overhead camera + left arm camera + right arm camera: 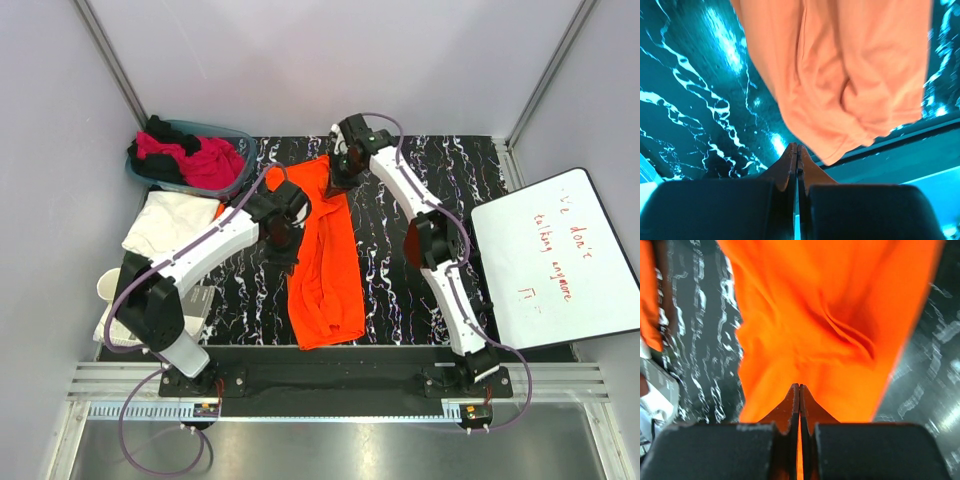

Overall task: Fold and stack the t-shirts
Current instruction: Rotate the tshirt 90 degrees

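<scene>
Closed right gripper [799, 386] pinches the far end of the orange t-shirt [325, 270], closed left gripper [797, 146] meets its side edge, likely setting up a fold.

The top view is lit brightly and evenly from above; only soft shadows are seen on the table [392, 300]. In the left wrist view everything is covered by a strong blue-green tint, and the orange shirt [850, 75] is washed pale. In the right wrist view the table is blurred and the shirt oversaturated.
</scene>
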`<act>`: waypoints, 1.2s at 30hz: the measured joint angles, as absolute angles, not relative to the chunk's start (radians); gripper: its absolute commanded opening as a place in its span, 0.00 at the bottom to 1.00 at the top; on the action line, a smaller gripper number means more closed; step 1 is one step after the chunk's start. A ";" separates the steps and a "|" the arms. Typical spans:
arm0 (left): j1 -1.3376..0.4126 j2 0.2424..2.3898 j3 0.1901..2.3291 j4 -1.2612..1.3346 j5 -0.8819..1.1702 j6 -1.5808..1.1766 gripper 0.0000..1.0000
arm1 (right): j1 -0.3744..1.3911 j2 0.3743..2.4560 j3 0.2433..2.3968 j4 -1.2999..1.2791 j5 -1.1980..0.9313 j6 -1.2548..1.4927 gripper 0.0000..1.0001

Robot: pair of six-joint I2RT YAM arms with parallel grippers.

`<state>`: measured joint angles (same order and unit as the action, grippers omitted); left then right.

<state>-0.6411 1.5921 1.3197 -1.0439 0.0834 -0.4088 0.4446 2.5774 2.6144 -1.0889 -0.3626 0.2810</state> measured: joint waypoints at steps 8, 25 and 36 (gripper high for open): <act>-0.628 1.628 1.393 -1.053 0.065 -0.464 0.00 | 0.454 2.741 2.687 -0.971 -0.383 0.363 0.00; -0.622 1.640 1.393 -1.054 0.061 -0.491 0.00 | 0.435 2.661 2.498 -0.910 -0.144 0.410 0.00; -0.622 1.640 1.372 -1.045 0.059 -0.481 0.00 | 0.377 2.557 2.340 -0.913 -0.043 0.384 0.00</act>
